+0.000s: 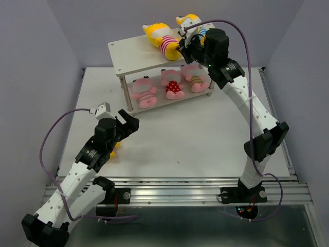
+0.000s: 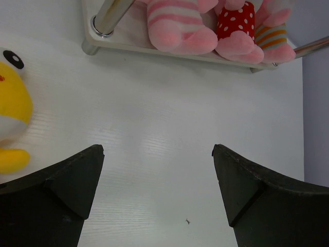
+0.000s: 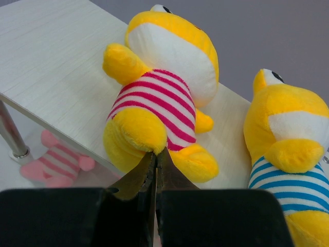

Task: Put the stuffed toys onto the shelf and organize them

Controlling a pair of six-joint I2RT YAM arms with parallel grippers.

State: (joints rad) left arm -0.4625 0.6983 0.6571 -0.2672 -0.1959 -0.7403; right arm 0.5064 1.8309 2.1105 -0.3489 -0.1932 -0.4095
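The shelf (image 1: 133,51) stands at the back of the table. A yellow toy in pink stripes (image 1: 160,37) and a yellow toy in blue stripes (image 1: 193,25) lie on its top board (image 3: 56,56). Three pink toys (image 1: 144,92), (image 1: 173,86), (image 1: 195,80) sit on the lower board (image 2: 128,46). My right gripper (image 3: 156,152) is shut, its tips pinching the plush of the pink-striped yellow toy (image 3: 159,77), at its leg. My left gripper (image 2: 157,152) is open and empty over bare table. A third yellow toy (image 2: 11,103) lies on the table to its left, mostly hidden under the left arm in the top view (image 1: 117,146).
The blue-striped yellow toy (image 3: 288,134) lies close to the right of my right gripper. A metal shelf leg (image 2: 105,20) stands ahead and left of my left gripper. Purple-grey walls enclose the table on three sides.
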